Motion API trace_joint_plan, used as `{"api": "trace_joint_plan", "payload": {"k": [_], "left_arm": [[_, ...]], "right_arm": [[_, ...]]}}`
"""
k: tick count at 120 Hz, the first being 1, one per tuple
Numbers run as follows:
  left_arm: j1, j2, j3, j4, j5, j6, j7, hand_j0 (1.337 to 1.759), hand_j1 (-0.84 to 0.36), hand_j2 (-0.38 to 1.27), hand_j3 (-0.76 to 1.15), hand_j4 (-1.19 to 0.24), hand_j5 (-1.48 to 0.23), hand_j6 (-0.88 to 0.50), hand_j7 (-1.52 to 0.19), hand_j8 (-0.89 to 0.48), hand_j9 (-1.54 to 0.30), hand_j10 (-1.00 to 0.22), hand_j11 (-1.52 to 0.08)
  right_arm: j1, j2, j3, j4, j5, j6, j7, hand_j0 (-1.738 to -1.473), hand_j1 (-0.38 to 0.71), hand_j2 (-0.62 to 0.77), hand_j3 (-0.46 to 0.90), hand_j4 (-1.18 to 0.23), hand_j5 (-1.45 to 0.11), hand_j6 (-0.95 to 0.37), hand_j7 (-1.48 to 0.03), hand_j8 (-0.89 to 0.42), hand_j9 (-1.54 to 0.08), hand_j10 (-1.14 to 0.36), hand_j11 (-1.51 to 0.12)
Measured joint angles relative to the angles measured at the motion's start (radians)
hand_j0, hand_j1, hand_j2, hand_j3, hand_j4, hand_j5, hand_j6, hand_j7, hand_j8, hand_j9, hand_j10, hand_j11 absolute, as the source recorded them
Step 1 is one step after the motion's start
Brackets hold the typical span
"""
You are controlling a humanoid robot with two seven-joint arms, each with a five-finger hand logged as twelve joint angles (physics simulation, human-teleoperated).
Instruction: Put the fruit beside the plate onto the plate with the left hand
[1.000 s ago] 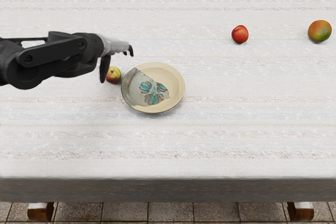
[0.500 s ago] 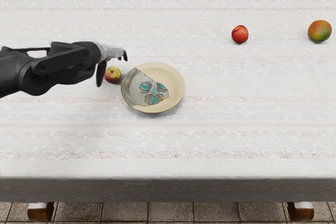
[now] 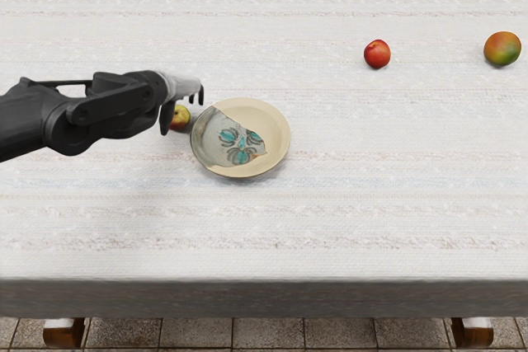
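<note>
Target fruit: a small red-yellow apple (image 3: 181, 119) sits on the counter (image 3: 371, 195) at centre left of the frame, just beside the plate's left rim and not yet on the plate.
Plate: the cream plate (image 3: 275, 131) with a teal pattern lies just right of the apple, and nothing rests on it.
Left hand: the left hand (image 3: 180, 92) hovers over the apple with fingers spread and hanging down. The thumb is on the apple's left and the other fingers are above its right. It grips nothing, and contact cannot be confirmed.
Step in hand: judged as closing around the apple before the lift.
Risk, nudge: a finger coming down off-centre could roll the round apple against the plate's rim or away across the counter.
Risk, plate: fingers on the right side have little room and may catch the rim and shift the plate.
Risk, grip: a shallow pinch could drop it mid-transfer.
Other fruit: a red apple (image 3: 377, 53) and a mango (image 3: 502, 48) lie well apart at upper right.
</note>
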Motion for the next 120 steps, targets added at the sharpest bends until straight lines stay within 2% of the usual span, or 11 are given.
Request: {"api": "trace_joint_plan", "payload": {"k": [85, 104, 120], "left_arm": [[0.022, 0.000, 0.048, 0.011, 0.001, 0.036, 0.000, 1.658, -0.25, 0.11, 0.00, -0.52, -0.65, -0.51, -0.66, -0.51, -0.66, -0.51, -0.66], [0.028, 0.000, 0.064, 0.023, -0.002, 0.049, 0.000, 1.654, -0.27, 0.11, 0.00, -0.56, -0.77, -0.45, -0.79, -0.59, -0.79, -0.59, -0.79], [0.028, -0.001, 0.070, 0.027, -0.005, 0.050, 0.000, 1.653, -0.28, 0.25, 0.00, -0.57, -0.88, -0.43, -0.90, -0.63, -0.90, -0.66, -0.90]], "right_arm": [[0.001, 0.000, 0.000, 0.000, 0.000, 0.000, 0.000, -1.658, -0.31, -0.01, 0.00, -0.04, -0.05, -0.04, -0.05, -0.04, -0.05, -0.04, -0.05], [0.001, 0.000, 0.000, 0.000, 0.000, 0.000, 0.000, -1.658, -0.31, -0.01, 0.00, -0.04, -0.05, -0.04, -0.05, -0.04, -0.05, -0.04, -0.05], [0.001, 0.000, 0.000, 0.000, 0.000, 0.000, 0.000, -1.658, -0.31, -0.01, 0.00, -0.04, -0.05, -0.04, -0.05, -0.04, -0.05, -0.04, -0.05]]}}
